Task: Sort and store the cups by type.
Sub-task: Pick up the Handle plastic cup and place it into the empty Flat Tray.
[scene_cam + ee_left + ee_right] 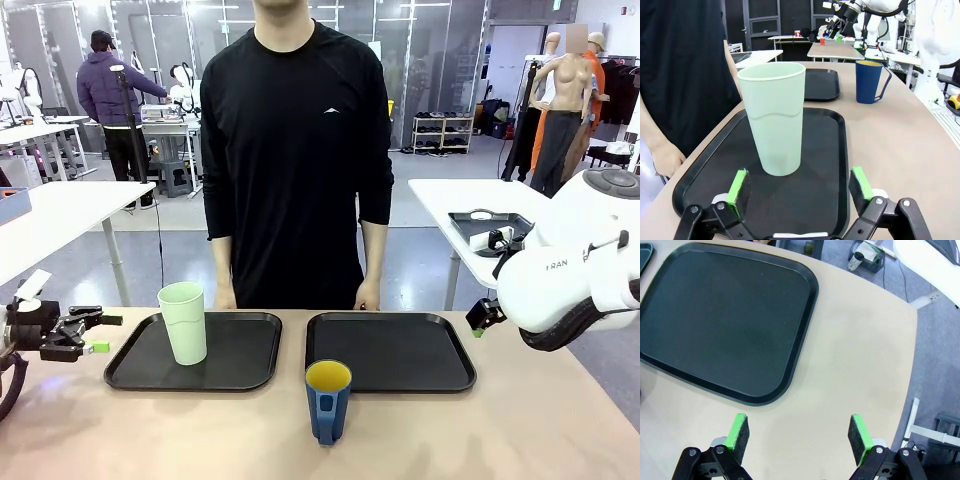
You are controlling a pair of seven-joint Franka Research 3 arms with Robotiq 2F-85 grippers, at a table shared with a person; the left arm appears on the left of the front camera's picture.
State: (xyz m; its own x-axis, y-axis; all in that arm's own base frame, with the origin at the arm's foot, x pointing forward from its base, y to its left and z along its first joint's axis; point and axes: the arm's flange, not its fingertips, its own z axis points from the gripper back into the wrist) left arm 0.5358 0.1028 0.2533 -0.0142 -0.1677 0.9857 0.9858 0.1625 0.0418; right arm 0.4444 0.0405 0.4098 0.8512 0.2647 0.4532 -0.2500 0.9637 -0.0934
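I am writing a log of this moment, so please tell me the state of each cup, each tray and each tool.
Mint-green tumbler: upright on the left tray, ungrasped.
Blue mug: upright on the table, on neither tray.
Left tray: flat, holding the tumbler.
Right tray: flat on the table.
Left tool: open, aimed at the tumbler, not touching.
Right tool: open, holding nothing, over the table beside the right tray.

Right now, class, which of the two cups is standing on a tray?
The tall pale green cup, upright on the left tray. The blue mug stands on the bare table, near the right tray.
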